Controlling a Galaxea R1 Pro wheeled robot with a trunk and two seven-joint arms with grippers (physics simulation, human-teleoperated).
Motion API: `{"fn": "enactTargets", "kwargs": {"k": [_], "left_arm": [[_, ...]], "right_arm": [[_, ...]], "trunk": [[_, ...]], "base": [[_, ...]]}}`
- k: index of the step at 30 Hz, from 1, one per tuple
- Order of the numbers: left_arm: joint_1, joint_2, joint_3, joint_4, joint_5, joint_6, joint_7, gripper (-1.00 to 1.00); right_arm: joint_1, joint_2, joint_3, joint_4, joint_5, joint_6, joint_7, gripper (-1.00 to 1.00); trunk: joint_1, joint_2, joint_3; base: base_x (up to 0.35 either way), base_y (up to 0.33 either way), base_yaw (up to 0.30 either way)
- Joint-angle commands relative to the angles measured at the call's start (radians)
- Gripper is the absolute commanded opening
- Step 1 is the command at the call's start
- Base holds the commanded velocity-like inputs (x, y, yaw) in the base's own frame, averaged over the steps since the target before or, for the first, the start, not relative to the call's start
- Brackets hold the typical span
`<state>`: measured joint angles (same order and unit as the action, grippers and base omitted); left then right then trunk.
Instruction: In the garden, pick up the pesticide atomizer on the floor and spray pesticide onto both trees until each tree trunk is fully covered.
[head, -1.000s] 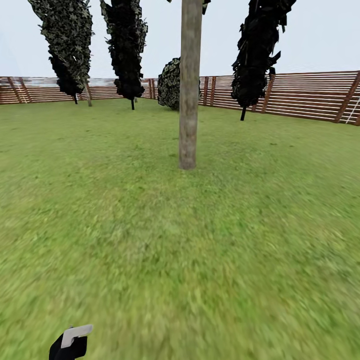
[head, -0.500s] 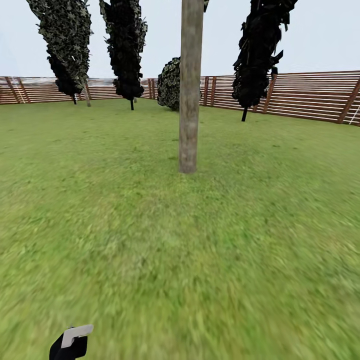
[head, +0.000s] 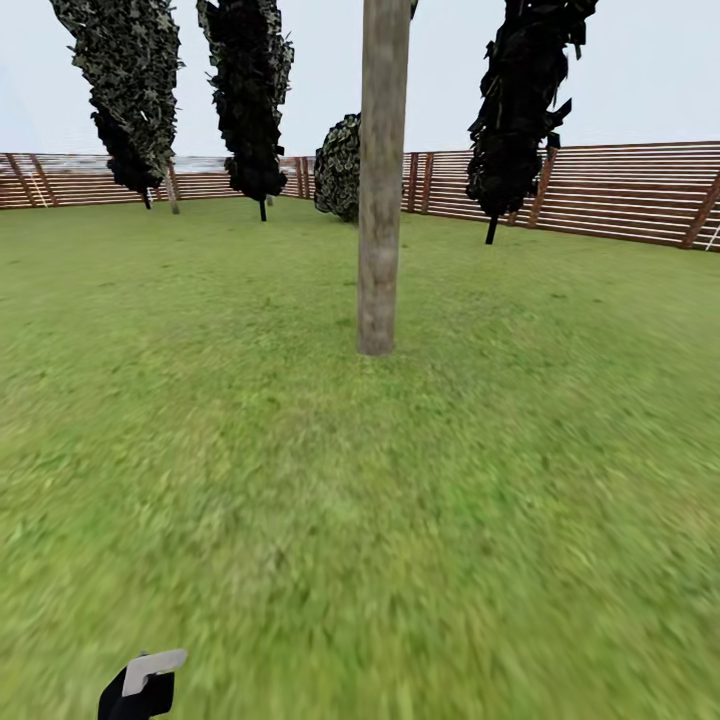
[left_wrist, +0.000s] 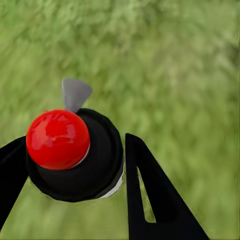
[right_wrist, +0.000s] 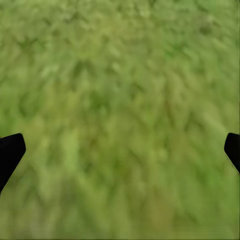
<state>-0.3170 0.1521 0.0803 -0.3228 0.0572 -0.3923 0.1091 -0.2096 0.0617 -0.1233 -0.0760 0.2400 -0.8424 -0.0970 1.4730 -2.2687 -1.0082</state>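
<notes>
In the head view, the left end effector (head: 140, 690) was seen at the lower edge of the picture, over the lawn (head: 300, 500); only a black part with a pale tip was visible, the rest being cut off, so its opening could not be judged from there. A tree trunk (head: 380, 180) stood upright on the grass well ahead, its crown cut off by the top of the picture. Narrow near-black trees (head: 250, 95) and a slatted wooden fence (head: 620, 190) were seen further back.

In the left wrist view, the pesticide atomizer (left_wrist: 75, 152) was held between the two black fingers (left_wrist: 150, 195) of the left end effector, which was closed on its round black body. The red tip (left_wrist: 57, 139) faced the camera, and a small grey tab (left_wrist: 75, 94) projected beyond it. The grass behind was blurred.

In the right wrist view, the right end effector (right_wrist: 120, 150) was spread wide with nothing between its fingers (right_wrist: 10, 152), only their black tips being visible at the two edges. Blurred grass lay beyond them.
</notes>
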Motion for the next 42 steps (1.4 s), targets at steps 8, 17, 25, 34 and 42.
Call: {"fn": "enactTargets", "kwargs": {"k": [8, 17, 25, 34, 42], "left_arm": [[-0.001, 0.000, -0.002, 0.001, 0.006, -0.003, -0.004, -1.00], [-0.001, -0.001, -0.002, 0.001, 0.006, -0.004, -0.006, -1.00], [-0.001, -0.002, -0.002, 0.005, 0.006, -0.005, -0.006, -1.00], [-0.001, -0.002, -0.002, 0.016, 0.006, -0.005, -0.006, -1.00], [-0.001, -0.002, -0.002, 0.016, 0.006, -0.005, -0.008, -1.00]], "right_arm": [[-0.001, -0.011, -0.008, -0.128, 0.011, -0.003, -0.007, 1.00], [-0.005, -0.058, -0.010, -0.215, 0.006, -0.001, -0.008, 1.00], [-0.005, -0.057, -0.004, -0.190, 0.010, -0.001, -0.003, 1.00], [-0.005, -0.057, -0.005, -0.189, 0.010, -0.003, -0.007, 1.00], [-0.005, -0.057, -0.004, -0.188, 0.009, -0.002, -0.006, 1.00]], "trunk": [[0.000, 0.000, -0.001], [0.000, 0.000, -0.001], [0.000, 0.000, -0.001], [0.000, 0.000, -0.001], [0.000, 0.000, -0.001]], "base": [[0.337, 0.000, 0.000], [0.337, 0.000, 0.000], [0.337, 0.000, 0.000], [0.337, 0.000, 0.000], [0.337, 0.000, 0.000]]}}
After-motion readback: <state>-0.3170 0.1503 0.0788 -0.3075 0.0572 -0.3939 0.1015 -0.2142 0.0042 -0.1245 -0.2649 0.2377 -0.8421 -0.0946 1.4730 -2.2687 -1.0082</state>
